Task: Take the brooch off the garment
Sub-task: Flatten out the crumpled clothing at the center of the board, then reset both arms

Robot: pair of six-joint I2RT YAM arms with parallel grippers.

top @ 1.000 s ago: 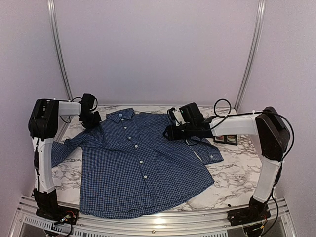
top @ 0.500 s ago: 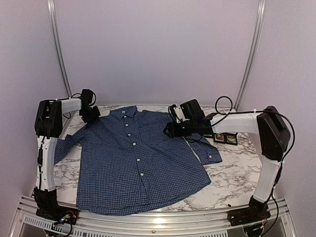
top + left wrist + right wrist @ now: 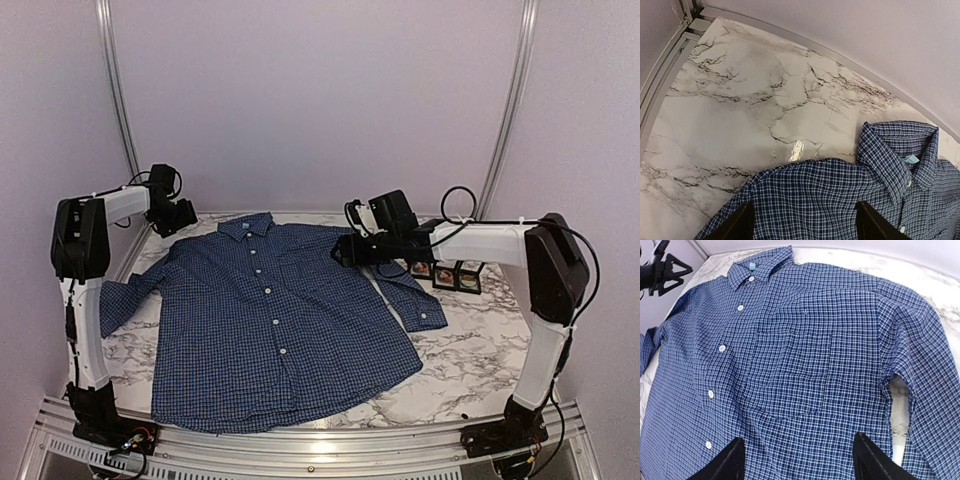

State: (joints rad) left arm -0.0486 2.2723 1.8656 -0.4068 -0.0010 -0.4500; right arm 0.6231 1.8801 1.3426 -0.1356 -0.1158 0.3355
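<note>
White marble-patterned table (image 3: 480,350) fills the cell, with lilac walls behind it. On it we see the dark blue checked shirt (image 3: 270,320) lying flat, front side up and buttoned, its collar (image 3: 900,150) toward the far wall. Our left gripper (image 3: 182,217) hangs at the far left corner, above the edge of the shirt's shoulder and near the collar; its fingers stand apart and hold nothing. Our right gripper (image 3: 343,250) is over the other shoulder, fingers also apart and empty, with the chest pocket (image 3: 795,372) just ahead of them. Above this pocket we notice a tiny pale loop (image 3: 804,310); whether it is the brooch we cannot tell.
</note>
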